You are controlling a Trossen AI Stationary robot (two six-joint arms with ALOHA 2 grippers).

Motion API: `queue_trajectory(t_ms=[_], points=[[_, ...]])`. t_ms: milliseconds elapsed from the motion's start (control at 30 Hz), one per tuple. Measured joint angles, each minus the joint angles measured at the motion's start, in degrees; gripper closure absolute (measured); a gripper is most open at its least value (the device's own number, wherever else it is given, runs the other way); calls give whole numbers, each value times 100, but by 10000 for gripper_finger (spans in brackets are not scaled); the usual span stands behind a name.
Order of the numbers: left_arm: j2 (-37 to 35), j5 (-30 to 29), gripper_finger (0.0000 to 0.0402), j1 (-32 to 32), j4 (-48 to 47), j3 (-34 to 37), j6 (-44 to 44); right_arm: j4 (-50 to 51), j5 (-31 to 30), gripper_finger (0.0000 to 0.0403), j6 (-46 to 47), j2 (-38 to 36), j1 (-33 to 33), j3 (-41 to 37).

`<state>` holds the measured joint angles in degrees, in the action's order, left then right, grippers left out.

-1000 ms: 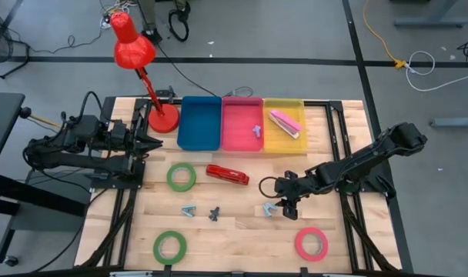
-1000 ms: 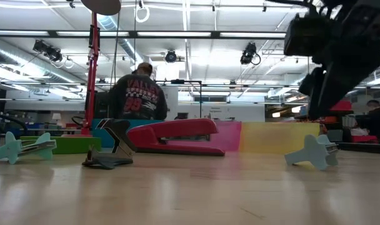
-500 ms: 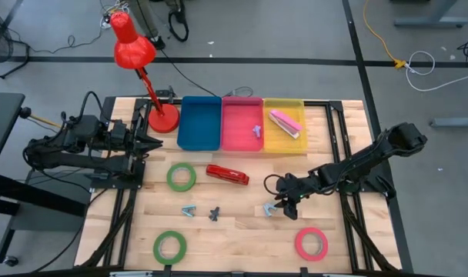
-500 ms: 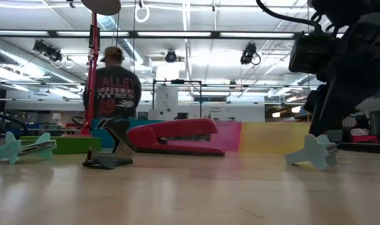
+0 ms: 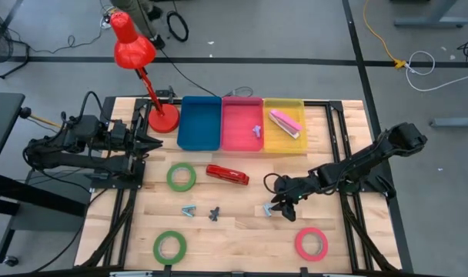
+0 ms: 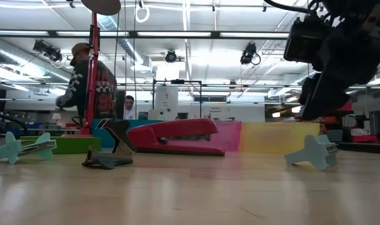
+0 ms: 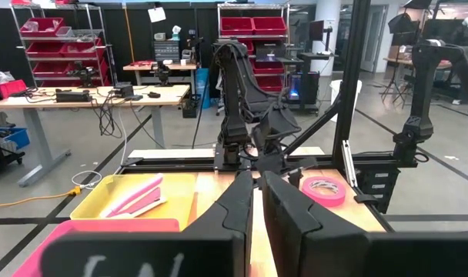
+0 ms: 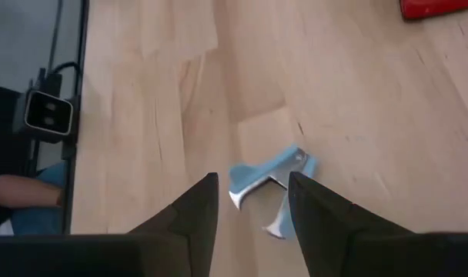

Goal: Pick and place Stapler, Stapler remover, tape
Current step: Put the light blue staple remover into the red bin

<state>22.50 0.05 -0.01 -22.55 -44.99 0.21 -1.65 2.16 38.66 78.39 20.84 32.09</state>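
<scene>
Right pincer point(image 5: 279, 204): spread apart, grasping nothing, poised directly above a light-blue staple remover point(image 5: 269, 209) lying on the surface point(image 5: 242, 231); in the right wrist view that remover point(image 8: 270, 180) shows between and just beyond the fingertips point(image 8: 205, 192).

Red stapler point(image 5: 227, 175): beside the pincer, toward the bins.

Red tape roll point(image 5: 311, 243): near the pincer, on its front-edge side.

Two green tape rolls point(image 5: 181, 177) point(image 5: 169, 246), second blue remover point(image 5: 188, 210), dark remover point(image 5: 215, 213): farther off, beyond the stapler.

Left pincer point(image 5: 152, 141): clenched, empty, well apart by the red lamp point(image 5: 134, 46).
</scene>
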Motion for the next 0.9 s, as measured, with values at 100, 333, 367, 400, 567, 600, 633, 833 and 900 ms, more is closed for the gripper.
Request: queue_trajectory(t_ms=[100, 333, 367, 400, 567, 600, 633, 833, 900], points=[[0, -1, 367, 0, 0, 0, -2, 56, 8, 243, 2, 0, 0, 88], [-2, -2, 367, 0, 0, 0, -2, 599, 21, 243, 4, 2, 31, 434], [0, 0, 367, 0, 1, 0, -1, 686, 21, 243, 2, 2, 43, 488], [0, -2, 367, 0, 2, 0, -2, 765, 21, 243, 4, 2, 58, 535], [-1, 0, 367, 0, 2, 0, -1, 1256, -127, 243, -32, 1, 139, 762], [0, -2, 367, 0, 0, 0, -2, 1355, -154, 243, -38, 2, 146, 798], [0, 0, 367, 0, 2, 0, -2, 1428, -162, 243, -37, 2, 153, 836], [0, 0, 367, 0, 1, 0, -2, 1702, -218, 251, -67, 2, 153, 1013], [0, -1, 367, 0, 0, 0, -2, 1803, -267, 259, -102, 2, 153, 1072]])
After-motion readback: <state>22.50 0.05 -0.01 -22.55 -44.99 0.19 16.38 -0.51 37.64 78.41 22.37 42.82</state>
